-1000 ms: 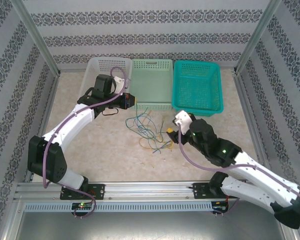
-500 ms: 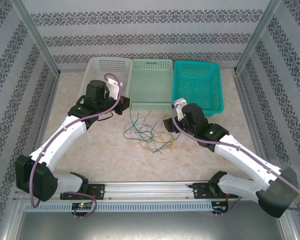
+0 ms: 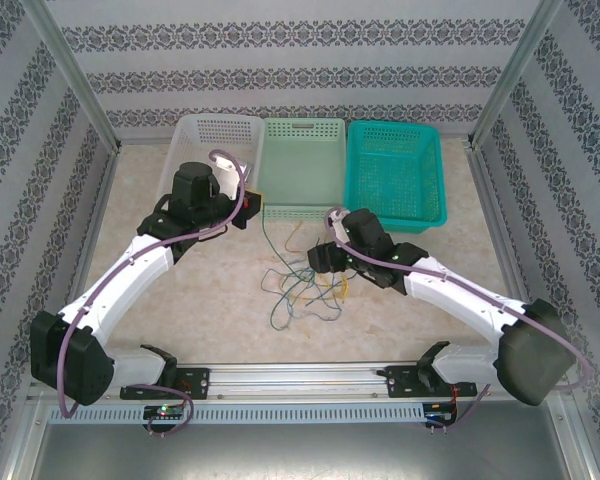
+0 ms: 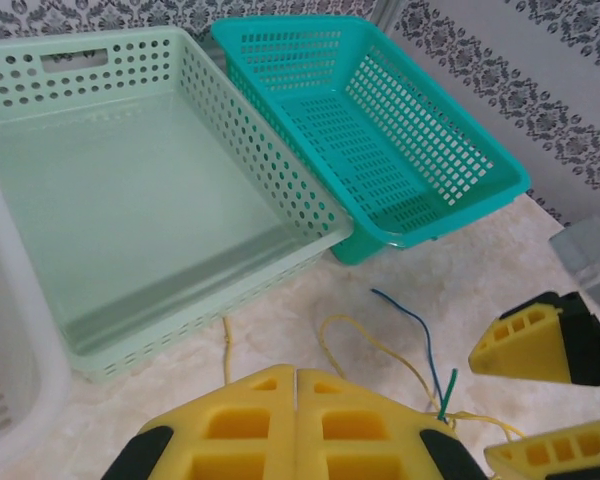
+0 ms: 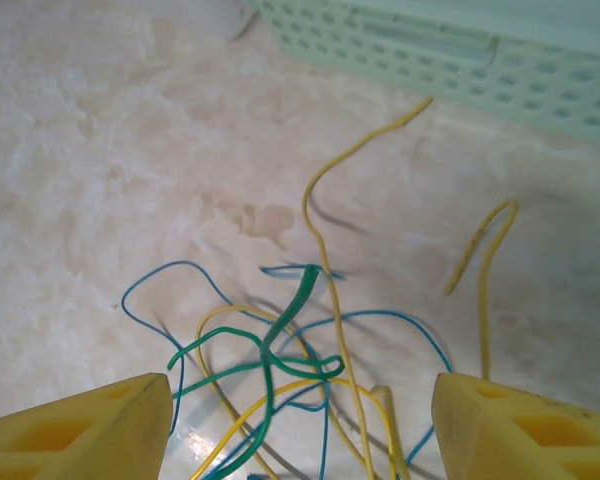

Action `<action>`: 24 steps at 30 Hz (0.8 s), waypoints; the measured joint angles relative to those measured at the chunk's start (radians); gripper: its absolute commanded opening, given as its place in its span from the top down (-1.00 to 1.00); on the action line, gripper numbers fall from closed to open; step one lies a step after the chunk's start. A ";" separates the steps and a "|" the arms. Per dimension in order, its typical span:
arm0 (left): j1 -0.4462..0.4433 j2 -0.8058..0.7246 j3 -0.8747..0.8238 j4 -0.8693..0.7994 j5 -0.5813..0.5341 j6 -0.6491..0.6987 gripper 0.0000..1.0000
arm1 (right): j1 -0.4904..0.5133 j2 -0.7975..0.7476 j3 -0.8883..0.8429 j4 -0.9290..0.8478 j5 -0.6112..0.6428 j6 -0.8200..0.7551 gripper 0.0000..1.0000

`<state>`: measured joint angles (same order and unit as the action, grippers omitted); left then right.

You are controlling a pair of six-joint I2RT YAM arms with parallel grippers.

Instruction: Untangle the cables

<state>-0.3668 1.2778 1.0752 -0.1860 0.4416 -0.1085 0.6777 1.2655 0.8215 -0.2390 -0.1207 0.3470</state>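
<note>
Cables (image 3: 298,285), yellow, green and blue, lie tangled on the table (image 3: 220,310) in front of 3 containers: white basket (image 3: 185,140), pale green basket (image 3: 300,210), teal basket (image 3: 395,220). Left gripper (image 4: 297,400) pinches 1 strand; right gripper (image 5: 295,400) gapes wide above the tangle.

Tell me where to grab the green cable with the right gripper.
Probably the green cable's thick slanting stretch above its loop, with the right gripper descending from above. There it seems to lift over the blue cable and yellow cable.
</note>
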 measured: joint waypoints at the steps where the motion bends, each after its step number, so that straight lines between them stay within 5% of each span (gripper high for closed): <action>1: -0.006 -0.003 0.000 0.000 -0.016 0.009 1.00 | 0.007 0.008 0.000 0.000 0.004 0.002 -0.38; 9: -0.024 -0.077 0.000 0.001 -0.180 0.076 1.00 | 0.012 0.012 0.000 0.016 0.077 0.046 -0.43; 24: -0.024 -0.095 -0.036 0.045 -0.180 0.083 1.00 | 0.011 0.122 0.021 0.173 0.035 0.146 -0.44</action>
<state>-0.3912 1.1828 1.0389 -0.1410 0.2615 -0.0257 0.6891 1.3872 0.8425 -0.0662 -0.0860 0.4934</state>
